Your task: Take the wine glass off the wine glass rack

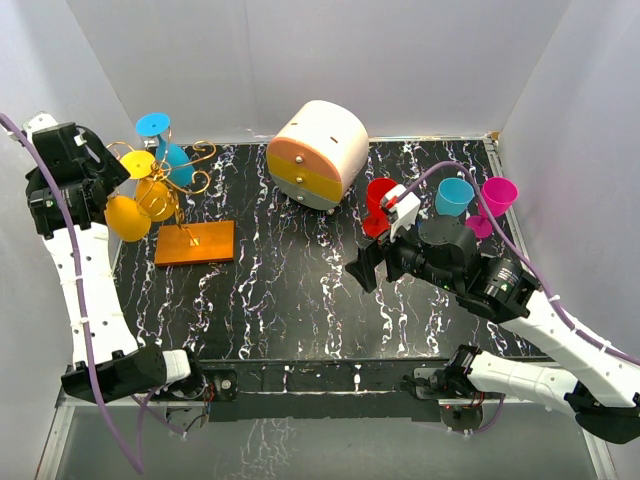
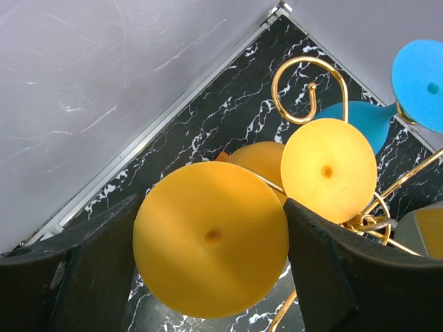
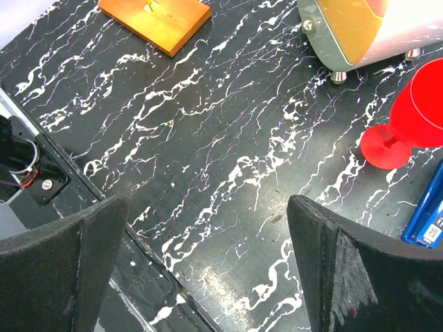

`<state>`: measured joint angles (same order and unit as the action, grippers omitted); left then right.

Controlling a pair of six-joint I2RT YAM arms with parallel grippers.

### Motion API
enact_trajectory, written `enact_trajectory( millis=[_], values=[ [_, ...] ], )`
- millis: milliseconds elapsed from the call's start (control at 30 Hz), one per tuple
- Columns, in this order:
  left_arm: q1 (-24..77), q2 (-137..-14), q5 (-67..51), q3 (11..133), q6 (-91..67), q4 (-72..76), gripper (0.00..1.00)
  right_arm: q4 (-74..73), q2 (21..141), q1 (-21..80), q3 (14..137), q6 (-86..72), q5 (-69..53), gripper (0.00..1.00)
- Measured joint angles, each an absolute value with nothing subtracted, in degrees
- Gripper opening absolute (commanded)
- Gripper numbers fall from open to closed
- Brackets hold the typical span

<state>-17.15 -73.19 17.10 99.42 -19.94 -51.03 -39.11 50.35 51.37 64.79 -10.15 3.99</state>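
The orange wine glass (image 2: 211,238) hangs at the left side of the wine glass rack (image 1: 195,243), whose gold wire curls rise from an orange base block at the far left of the black marbled table (image 1: 300,300). In the left wrist view the glass shows as a round orange disc with a small central dimple, lying directly between the fingers of the left gripper (image 2: 213,200). The fingers are spread wide, and the disc fills the gap so that its rim reaches both inner faces. A paler yellow glass (image 2: 329,169) hangs just beside it on the right, and a blue glass (image 2: 360,121) sits further along the wire. The right gripper (image 3: 208,207) is well apart from the rack, its fingers spread over bare table near a red glass (image 3: 415,111) and the white-and-orange drawer box (image 1: 318,152).
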Motion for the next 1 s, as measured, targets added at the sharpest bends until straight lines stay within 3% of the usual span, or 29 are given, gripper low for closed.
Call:
enact_trajectory(
  millis=[700, 1000],
  values=[
    [-17.2, -76.7, 17.3, 100.9, -19.1, -48.8, 0.64, -39.1, 51.0, 51.4, 64.8, -10.2, 4.8, 0.98],
    [-17.3, -76.4, 10.4, 100.7, -18.1, -46.5, 0.62, -39.1, 51.1, 51.4, 64.8, -10.5, 5.3, 0.98]
  ],
)
